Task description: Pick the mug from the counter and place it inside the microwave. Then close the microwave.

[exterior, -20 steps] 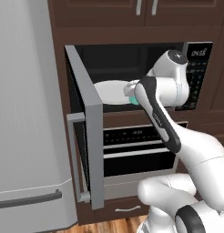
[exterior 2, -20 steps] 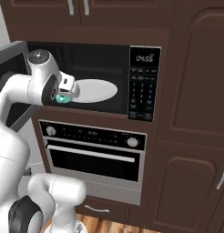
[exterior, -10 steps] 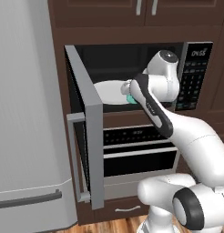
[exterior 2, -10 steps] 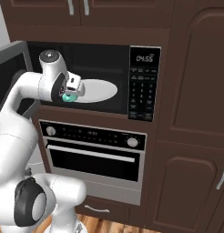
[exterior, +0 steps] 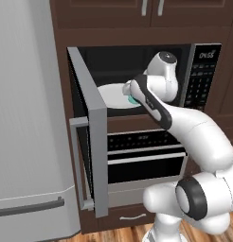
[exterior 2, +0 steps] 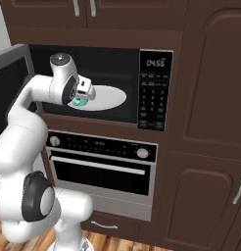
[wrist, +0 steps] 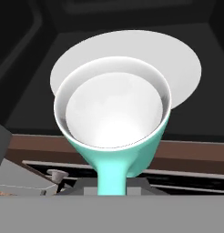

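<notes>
Your left base view, from the left: a grey refrigerator (exterior: 28, 118), flat and smooth. Next, the microwave door (exterior: 90, 142), grey-framed, swung open toward you and standing edge-on, so it hides the left part of the cavity.

The microwave (exterior: 137, 75) is black, with a round white turntable plate (exterior: 111, 97) inside. At the cavity mouth you see the gripper (exterior: 131, 97), closed on the mug (exterior: 132, 99). Here the mug is just a teal sliver behind the white wrist.

The right base view gives you more: the mug (exterior 2: 79, 101) hangs at the front left edge of the turntable plate (exterior 2: 108, 98), under the gripper (exterior 2: 82, 98). To the right sits the button panel (exterior 2: 154, 90) with a lit display, then dark brown cabinet doors (exterior 2: 210, 83).

Below the microwave is an oven (exterior 2: 103, 166) with knobs and a bar handle.

The hand view alone shows you the mug (wrist: 114, 113) from above: white glossy interior, teal outside, handle (wrist: 113, 175) running down toward the jaws. Its rim overlaps the plate (wrist: 177, 63).
</notes>
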Controlling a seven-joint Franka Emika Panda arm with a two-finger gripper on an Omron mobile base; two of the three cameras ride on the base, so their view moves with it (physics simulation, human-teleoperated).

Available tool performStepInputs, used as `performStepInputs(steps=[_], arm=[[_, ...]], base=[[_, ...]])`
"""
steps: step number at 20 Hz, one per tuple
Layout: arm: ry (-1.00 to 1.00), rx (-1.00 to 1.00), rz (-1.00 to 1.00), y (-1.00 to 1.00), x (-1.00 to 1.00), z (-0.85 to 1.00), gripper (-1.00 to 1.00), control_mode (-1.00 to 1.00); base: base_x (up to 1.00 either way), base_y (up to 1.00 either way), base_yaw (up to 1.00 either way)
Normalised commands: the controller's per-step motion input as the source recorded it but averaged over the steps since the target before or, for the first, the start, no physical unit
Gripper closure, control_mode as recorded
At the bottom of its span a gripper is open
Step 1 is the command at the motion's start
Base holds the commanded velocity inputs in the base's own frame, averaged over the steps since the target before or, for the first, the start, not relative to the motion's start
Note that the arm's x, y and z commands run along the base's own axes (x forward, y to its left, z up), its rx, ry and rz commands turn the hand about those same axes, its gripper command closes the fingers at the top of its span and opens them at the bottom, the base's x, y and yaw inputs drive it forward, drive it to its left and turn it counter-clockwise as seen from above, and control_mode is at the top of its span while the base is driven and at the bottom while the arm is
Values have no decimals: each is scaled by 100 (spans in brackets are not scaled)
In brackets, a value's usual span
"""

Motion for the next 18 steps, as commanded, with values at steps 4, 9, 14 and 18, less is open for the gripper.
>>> performStepInputs(steps=[4,9,14,18], arm=[[5,0,0,0,35,-10,100,-100],[2,0,0,0,33,-9,100,-100],[0,0,0,0,34,-4,100,-100],[0,0,0,0,31,-15,100,-100]], base=[[0,0,0],[0,0,0],[0,0,0],[0,0,0]])
